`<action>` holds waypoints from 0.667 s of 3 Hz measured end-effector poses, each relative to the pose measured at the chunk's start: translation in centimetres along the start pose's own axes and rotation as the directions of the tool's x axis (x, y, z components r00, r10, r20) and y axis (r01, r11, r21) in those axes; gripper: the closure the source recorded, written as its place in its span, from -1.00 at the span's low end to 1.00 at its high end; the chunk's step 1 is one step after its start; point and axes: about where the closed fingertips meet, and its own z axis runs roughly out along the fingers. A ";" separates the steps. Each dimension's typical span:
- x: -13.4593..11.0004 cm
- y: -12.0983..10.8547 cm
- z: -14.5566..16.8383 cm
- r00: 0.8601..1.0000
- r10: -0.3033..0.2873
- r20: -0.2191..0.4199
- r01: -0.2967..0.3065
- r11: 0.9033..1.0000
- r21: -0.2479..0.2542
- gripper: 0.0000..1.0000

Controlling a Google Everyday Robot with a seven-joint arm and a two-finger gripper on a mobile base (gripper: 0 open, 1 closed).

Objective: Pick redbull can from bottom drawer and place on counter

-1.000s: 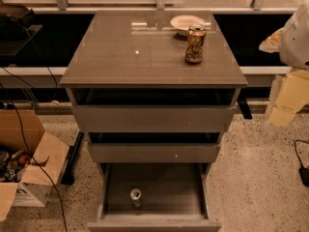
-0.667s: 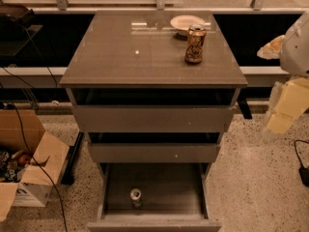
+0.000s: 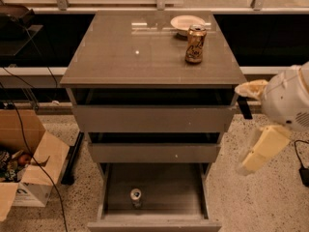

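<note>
The redbull can (image 3: 135, 196) stands upright in the open bottom drawer (image 3: 154, 222), near its front and left of centre. The counter (image 3: 125, 57) tops the grey drawer cabinet. A gold-brown patterned can (image 3: 195, 44) stands on the counter at the right, nearer the front edge. My gripper (image 3: 246, 127) is to the right of the cabinet, level with the two upper drawers, well above and to the right of the redbull can. Its cream fingers (image 3: 263, 149) are spread apart and hold nothing.
A white plate (image 3: 187, 22) lies behind the gold-brown can. The two upper drawers (image 3: 152, 117) are pulled out slightly. An open cardboard box (image 3: 29, 170) with clutter sits on the floor at the left, with black cables beside it. A black plug (image 3: 304, 175) lies at the far right.
My arm and gripper have come down and slightly left along the cabinet's right side. The cans and drawers have not moved.
</note>
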 end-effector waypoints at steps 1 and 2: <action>0.7 0.7 4.0 0.995 0.007 0.096 -0.004 0.999 -0.032 -1.00; 0.7 0.7 4.0 0.995 0.007 0.096 -0.004 0.999 -0.032 -1.00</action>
